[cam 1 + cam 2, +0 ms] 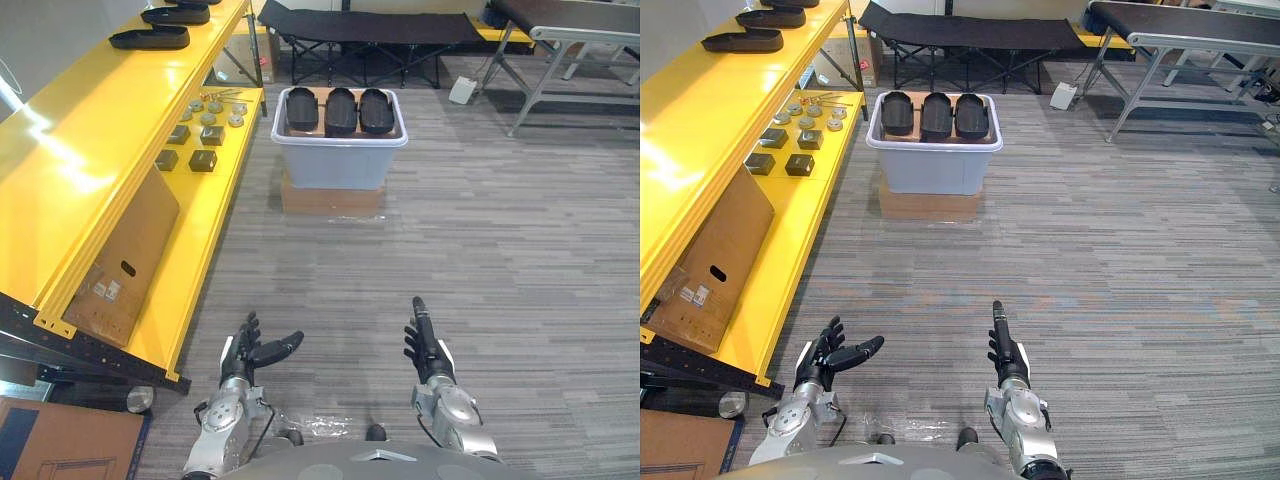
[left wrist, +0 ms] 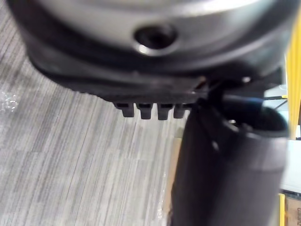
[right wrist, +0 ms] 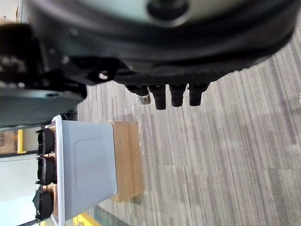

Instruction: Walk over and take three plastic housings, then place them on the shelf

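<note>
**Both hands empty; three housings wait in the bin**

A glossy yellow metal shelf (image 1: 90, 150) runs along the left, with a flat brown cardboard sheet (image 1: 125, 265) leaning in its lower level; long black moulded shells (image 1: 150, 38) lie at its far top end; the left hand (image 1: 243, 357) hangs over striped grey carpet (image 1: 500, 250), fingers loosely spread, holding nothing; well ahead, three rounded black plastic housings (image 1: 341, 110) stand side by side in a pale smooth-walled bin (image 1: 338, 165) set on a cardboard box (image 1: 332, 197); the right hand (image 1: 428, 350) points its fingers straight and is empty.
</note>
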{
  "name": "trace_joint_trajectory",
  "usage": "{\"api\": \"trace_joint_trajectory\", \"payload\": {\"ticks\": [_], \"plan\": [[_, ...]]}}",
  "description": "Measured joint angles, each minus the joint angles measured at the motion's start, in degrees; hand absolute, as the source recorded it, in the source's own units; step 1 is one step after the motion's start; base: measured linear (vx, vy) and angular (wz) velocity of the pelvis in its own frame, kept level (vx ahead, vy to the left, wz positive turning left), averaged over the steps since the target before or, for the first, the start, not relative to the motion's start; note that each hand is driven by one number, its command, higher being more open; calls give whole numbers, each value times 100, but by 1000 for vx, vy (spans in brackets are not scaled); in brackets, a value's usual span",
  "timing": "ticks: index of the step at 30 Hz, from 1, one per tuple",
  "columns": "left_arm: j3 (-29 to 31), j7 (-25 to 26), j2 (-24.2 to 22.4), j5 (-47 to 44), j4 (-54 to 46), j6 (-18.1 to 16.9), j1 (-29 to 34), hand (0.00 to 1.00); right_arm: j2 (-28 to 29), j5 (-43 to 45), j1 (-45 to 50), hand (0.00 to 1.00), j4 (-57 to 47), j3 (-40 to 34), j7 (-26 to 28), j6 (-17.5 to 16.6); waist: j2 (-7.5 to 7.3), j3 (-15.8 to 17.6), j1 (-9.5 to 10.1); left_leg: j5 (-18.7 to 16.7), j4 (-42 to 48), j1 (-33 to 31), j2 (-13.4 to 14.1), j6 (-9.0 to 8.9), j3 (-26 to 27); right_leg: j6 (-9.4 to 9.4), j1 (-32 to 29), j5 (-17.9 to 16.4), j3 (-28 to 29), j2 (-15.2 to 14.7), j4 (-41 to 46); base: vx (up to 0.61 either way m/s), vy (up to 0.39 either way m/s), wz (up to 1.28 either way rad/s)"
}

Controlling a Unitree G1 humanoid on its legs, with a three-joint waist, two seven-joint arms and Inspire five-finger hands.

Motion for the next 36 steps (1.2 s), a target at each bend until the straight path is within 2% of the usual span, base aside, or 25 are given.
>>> {"api": "trace_joint_trajectory", "payload": {"ticks": [4, 6, 7, 8, 9, 10, 11, 13, 15, 18, 19, 21, 22, 23, 24, 25, 26, 27, 29, 30, 32, 33, 34, 35, 36], "plan": [[7, -107, -7, -4, 20, 31, 1, 100, 2, -9, 56, 0, 53, -102, -47, 14, -31, 8, 3, 28, -42, 22, -20, 52, 13, -9, -54, -10, 11, -21, 80, -55, 4, -2], [9, -175, -15, -8, -11, 111, -16, 100, 6, -11, 49, 0, 57, -168, -67, 21, -60, 37, -14, -91, 66, -76, -40, 125, 0, 61, -445, -327, 24, -127, 843, -55, 20, -3], [27, -220, -46, -11, -47, 126, -17, 100, -5, -11, -5, 0, 105, -219, -73, 24, -36, 141, 18, -124, 83, -57, -13, 182, 18, 69, -867, -431, -10, -195, 1741, -66, 24, -10], [32, -226, -58, -19, -65, 126, -3, 100, -5, -9, -26, 0, 118, -231, -78, 32, -18, 186, 28, -129, 108, -62, 15, 191, 26, 59, -1091, -431, -57, -238, 2217, -86, 43, -8], [52, -263, -54, -40, -118, 127, 22, 100, 26, -4, -18, 0, 118, -241, -91, 32, -71, 306, 17, -167, 193, -3, 19, 265, 27, 55, -1431, -403, -223, -405, 3017, -63, 49, 7], [44, -280, -64, -47, -140, 162, 52, 100, 59, -4, 34, 0, 155, -236, -99, 42, -57, 417, 6, -220, 274, 63, 36, 313, 14, -70, -1491, -547, -364, -472, 3090, -34, 51, 7], [56, -293, -62, -47, -146, 197, 67, 100, 77, -4, 50, 0, 183, -236, -92, 53, -91, 406, 11, -238, 296, 69, 45, 338, 11, -80, -1490, -557, -391, -451, 2914, 6, 34, 2], [114, -343, -20, -52, -144, 234, 66, 100, 129, -4, 86, 0, 229, -236, -55, 106, -89, 433, 7, -344, 396, 40, 145, 297, -33, 62, -1369, -423, -390, -186, 1538, 53, 8, -1], [125, -374, -20, -87, -145, 233, 49, 100, 128, -11, 218, 0, 230, -245, -29, 106, -105, 479, -3, -447, 477, 53, 158, 259, -111, 149, -1329, -265, -412, -104, 697, 123, -43, 16], [178, -523, 34, -87, -145, 229, 101, 100, 128, -108, 516, 0, 360, -265, 74, 104, -280, 556, -13, -731, 672, 220, 26, 101, -337, 144, -1350, -267, -390, -267, 626, 205, -164, 39], [170, -559, 45, -87, -132, 230, 151, 100, 112, -109, 579, 0, 432, -299, 113, 103, -293, 548, -18, -892, 819, 261, 25, 49, -434, -26, -1266, -63, -283, -288, 711, 254, -218, 48], [90, -579, 17, -88, -133, 229, 193, 100, 60, -85, 561, 0, 445, -486, 192, 77, -142, 506, -77, -1244, 1212, 214, 221, -122, -629, -256, -1353, -17, -272, -178, 1277, 280, -221, 48], [-16, -568, 14, -93, -132, 229, 232, 100, -57, -114, 561, 0, 448, -515, 239, 74, 32, 416, -112, -1506, 1480, 126, 397, -243, -724, -495, -1492, -183, -323, -77, 1736, 290, -216, 43], [-82, -549, -4, -176, -115, 230, 320, 100, -202, -123, 569, 0, 460, -517, 314, 75, 240, 300, -111, -1705, 1630, 149, 631, -367, -781, -635, -1498, -316, -384, 100, 1951, 301, -223, 30], [-108, -538, -30, -268, -94, 231, 400, 100, -277, -122, 573, 0, 482, -523, 323, 75, 327, 208, -96, -1741, 1772, 131, 721, -471, -806, -633, -1478, -428, -464, 211, 1934, 420, -197, 16], [-195, -527, -89, -352, -50, 232, 426, 100, -344, -115, 545, 0, 503, -544, 318, 76, 520, 93, -83, -1734, 2610, -192, 835, -594, -789, -743, -1386, -568, -530, 331, 1910, 504, -239, 15], [-232, -541, -184, -475, -42, 235, 469, 100, -449, -101, 471, 0, 494, -548, 326, 75, 530, 107, -69, -1357, 3628, -593, 1016, -842, -566, -780, -1049, -645, -594, 427, 1671, 604, -252, 21], [-229, -546, -224, -492, -41, 235, 463, 100, -457, -100, 479, 0, 486, -542, 333, 75, 548, 123, -66, -1215, 4078, -767, 1087, -840, -500, -794, -836, -648, -630, 490, 1498, 399, -177, 26], [-216, -557, -291, -499, -59, 235, 433, 100, -460, -100, 481, 0, 488, -537, 325, 76, 522, 147, 29, -1339, 4784, -1108, 1164, -784, -378, -868, -415, -669, -651, 586, 1191, 309, -109, 9], [-198, -557, -304, -499, -103, 235, 420, 100, -464, -111, 404, 0, 487, -524, 324, 76, 467, 174, 77, -1451, 4759, -1377, 1082, -721, -338, -882, -186, -706, -622, 609, 1025, 341, -105, -21], [-127, -541, -345, -499, -143, 235, 385, 100, -470, -136, 211, 0, 490, -499, 296, 76, 404, 231, 204, -1467, 3830, -1632, 852, -680, -342, -822, -10, -733, -441, 607, 921, 312, -51, -52], [-52, -495, -391, -500, -168, 235, 368, 100, -468, -211, 33, 0, 491, -413, 281, 76, 386, 327, 328, -1340, 2952, -1723, 727, -695, -442, -824, 115, -768, -256, 598, 889, 302, 39, -84], [-2, -441, -412, -501, -167, 235, 346, 100, -474, -279, -146, 0, 493, -376, 273, 76, 370, 471, 358, -961, 2077, -1788, 646, -740, -642, -822, 290, -822, -103, 580, 839, 364, 90, -78], [11, -425, -420, -501, -162, 235, 346, 100, -478, -335, -209, 0, 493, -340, 255, 75, 384, 528, 357, -756, 1647, -1808, 634, -760, -742, -804, 394, -848, -41, 580, 799, 388, 153, -65], [46, -405, -472, -501, -134, 235, 367, 100, -511, -342, -257, 0, 504, -266, 213, 71, 424, 556, 375, -475, 1039, -1877, 612, -805, -906, -698, 569, -941, 79, 591, 750, 399, 225, -50]]}}
